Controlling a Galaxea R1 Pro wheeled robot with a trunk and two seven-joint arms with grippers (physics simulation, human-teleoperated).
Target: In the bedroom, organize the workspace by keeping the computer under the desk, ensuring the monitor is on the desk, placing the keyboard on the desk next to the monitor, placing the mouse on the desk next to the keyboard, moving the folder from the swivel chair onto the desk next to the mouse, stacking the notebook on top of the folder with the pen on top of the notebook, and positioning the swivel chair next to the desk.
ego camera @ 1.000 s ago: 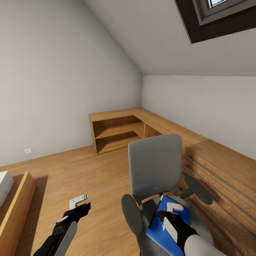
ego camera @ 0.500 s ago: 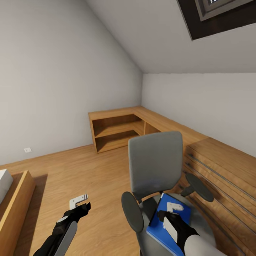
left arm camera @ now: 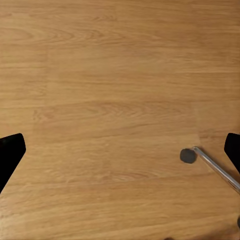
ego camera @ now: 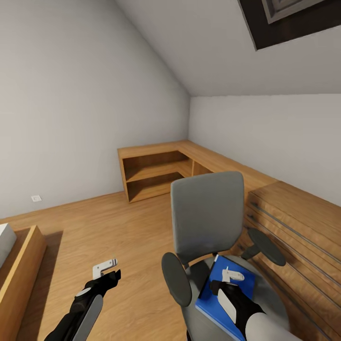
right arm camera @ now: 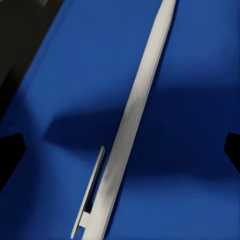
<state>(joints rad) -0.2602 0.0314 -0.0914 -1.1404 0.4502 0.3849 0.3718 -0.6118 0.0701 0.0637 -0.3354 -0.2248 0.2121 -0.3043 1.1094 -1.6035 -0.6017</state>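
Pen point(right arm camera: 131, 120) on folder point(ego camera: 222, 293), no writing

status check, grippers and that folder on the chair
Right gripper open over pen on folder. Left gripper open over floor. Nothing blocking.

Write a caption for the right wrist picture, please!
White pen lying on the blue folder, between the open fingers.

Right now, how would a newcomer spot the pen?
Find the grey swivel chair beside the wooden chest. On its seat lies the blue folder, under the right gripper. The pen is the thin white stick on that blue.
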